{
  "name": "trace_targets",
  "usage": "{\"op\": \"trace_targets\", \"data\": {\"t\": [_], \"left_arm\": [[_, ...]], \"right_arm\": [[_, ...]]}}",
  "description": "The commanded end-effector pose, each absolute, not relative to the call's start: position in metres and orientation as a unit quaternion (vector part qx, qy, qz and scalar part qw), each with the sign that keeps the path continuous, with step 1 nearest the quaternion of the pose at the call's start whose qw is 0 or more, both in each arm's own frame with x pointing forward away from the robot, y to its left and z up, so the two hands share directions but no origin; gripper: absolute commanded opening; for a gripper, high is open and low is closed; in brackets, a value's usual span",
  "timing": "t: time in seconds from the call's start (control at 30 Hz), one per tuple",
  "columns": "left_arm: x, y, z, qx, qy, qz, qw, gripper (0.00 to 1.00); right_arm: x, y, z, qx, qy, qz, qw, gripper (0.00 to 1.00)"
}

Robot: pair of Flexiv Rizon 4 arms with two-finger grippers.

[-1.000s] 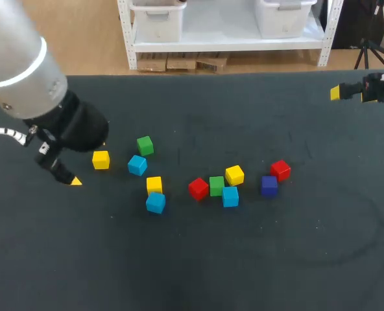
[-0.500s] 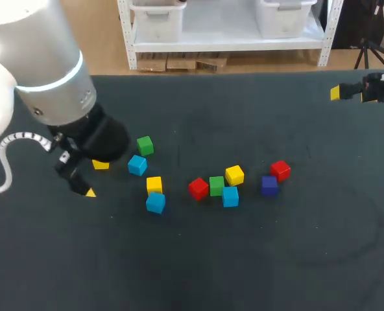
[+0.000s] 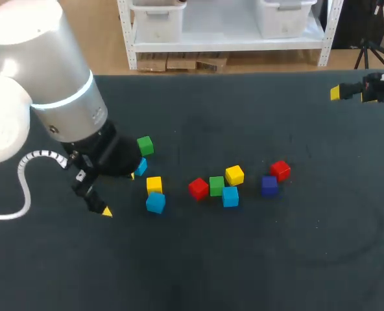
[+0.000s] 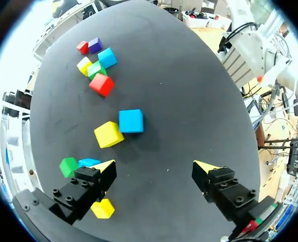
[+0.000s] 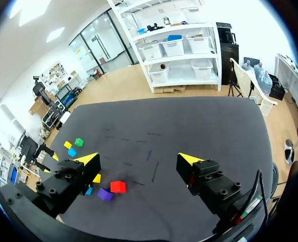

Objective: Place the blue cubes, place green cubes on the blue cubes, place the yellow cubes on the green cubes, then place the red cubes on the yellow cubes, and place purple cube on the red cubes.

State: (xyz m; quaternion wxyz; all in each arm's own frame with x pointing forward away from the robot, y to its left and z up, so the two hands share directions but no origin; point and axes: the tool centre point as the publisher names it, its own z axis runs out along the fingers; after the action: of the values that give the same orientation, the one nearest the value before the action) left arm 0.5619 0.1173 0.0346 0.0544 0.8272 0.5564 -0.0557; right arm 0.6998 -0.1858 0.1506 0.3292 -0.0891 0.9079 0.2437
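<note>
Left jaws: released, empty, over table (image 3: 257, 259); blue cube (image 4: 131, 121) and yellow cube (image 4: 108, 134) ahead. Right jaws: released, empty. Second blue cube (image 3: 141, 167) part-hidden by left arm (image 3: 69, 110). Purple cube (image 3: 269, 185) mid-table.

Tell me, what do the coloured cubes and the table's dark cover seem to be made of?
Purple cube, and the rest alike: probably painted wood or hard plastic; crisp edges, flat even colour. Table cover: likely felt-like cloth; matte, no glare.
</note>
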Motion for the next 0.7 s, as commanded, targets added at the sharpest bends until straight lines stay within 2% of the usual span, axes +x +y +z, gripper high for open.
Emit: {"op": "trace_targets", "data": {"t": [0.03,0.7], "left_arm": [[0.563,0.115,0.020,0.826,0.558,-0.065,0.052,1.00],[0.588,0.085,-0.005,0.848,0.522,-0.085,0.038,1.00]], "right_arm": [[0.699,-0.185,0.151,-0.088,0.908,0.242,0.330,1.00],[0.699,-0.185,0.151,-0.088,0.908,0.242,0.330,1.00]]}}
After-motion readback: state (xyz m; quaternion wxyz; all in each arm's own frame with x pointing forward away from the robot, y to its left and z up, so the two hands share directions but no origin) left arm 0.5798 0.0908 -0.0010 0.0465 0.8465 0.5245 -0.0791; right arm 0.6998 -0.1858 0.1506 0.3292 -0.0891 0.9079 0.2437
